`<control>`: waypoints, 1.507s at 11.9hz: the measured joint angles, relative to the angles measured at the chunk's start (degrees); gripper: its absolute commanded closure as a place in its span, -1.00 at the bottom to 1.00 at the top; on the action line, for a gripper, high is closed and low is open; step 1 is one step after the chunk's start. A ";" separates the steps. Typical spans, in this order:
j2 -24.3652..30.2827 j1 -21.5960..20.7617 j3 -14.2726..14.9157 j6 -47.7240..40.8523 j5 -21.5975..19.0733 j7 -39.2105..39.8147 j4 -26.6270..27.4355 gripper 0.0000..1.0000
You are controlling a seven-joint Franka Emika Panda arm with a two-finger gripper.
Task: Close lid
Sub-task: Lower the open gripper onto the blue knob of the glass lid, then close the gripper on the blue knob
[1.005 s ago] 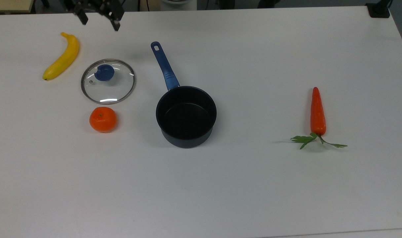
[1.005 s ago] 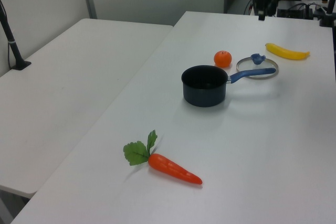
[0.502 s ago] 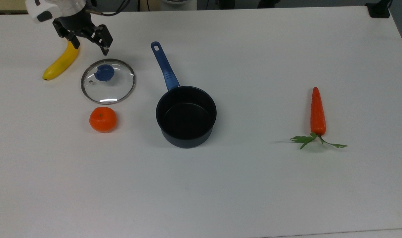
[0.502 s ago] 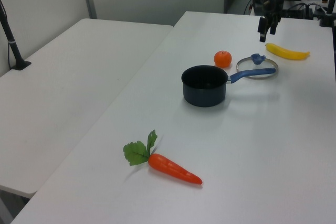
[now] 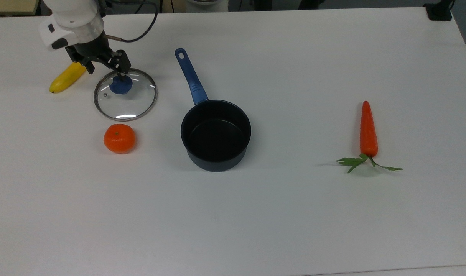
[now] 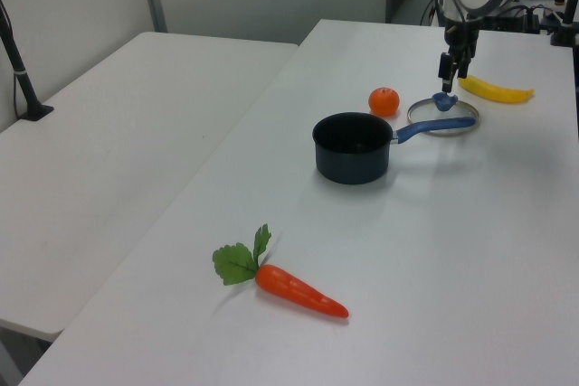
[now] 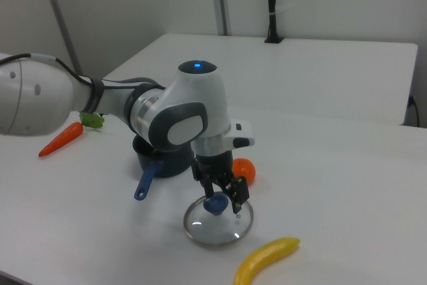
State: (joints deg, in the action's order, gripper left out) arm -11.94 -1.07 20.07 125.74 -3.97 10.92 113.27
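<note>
Gripper [image 5: 104,69] hangs open over the lid [image 5: 125,94], holding nothing; I'd center on the blue knob [image 5: 121,84] before closing, then lift straight.

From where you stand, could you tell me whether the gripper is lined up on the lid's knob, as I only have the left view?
Observer: In the right view the gripper is open, and the blue knob appears to sit below and off to one side of its fingers, not yet clamped.
Operator: Does the pot handle rest on the lid?
Observer: No, the top view shows the pot handle lying apart from the lid.
Operator: Is anything inside the pot?
Observer: The top view shows the pot empty.
</note>
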 measured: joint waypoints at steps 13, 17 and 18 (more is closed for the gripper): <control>-3.90 -0.72 -3.60 4.24 -0.41 -4.32 0.01 -0.69; -3.97 -0.71 -3.68 4.32 -0.41 -4.95 -0.12 -0.69; -3.89 -0.71 -3.69 4.04 -0.41 -4.95 -0.11 -0.69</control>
State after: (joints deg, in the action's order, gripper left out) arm -15.83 -1.78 16.38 129.77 -4.39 5.97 113.16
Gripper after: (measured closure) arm 0.154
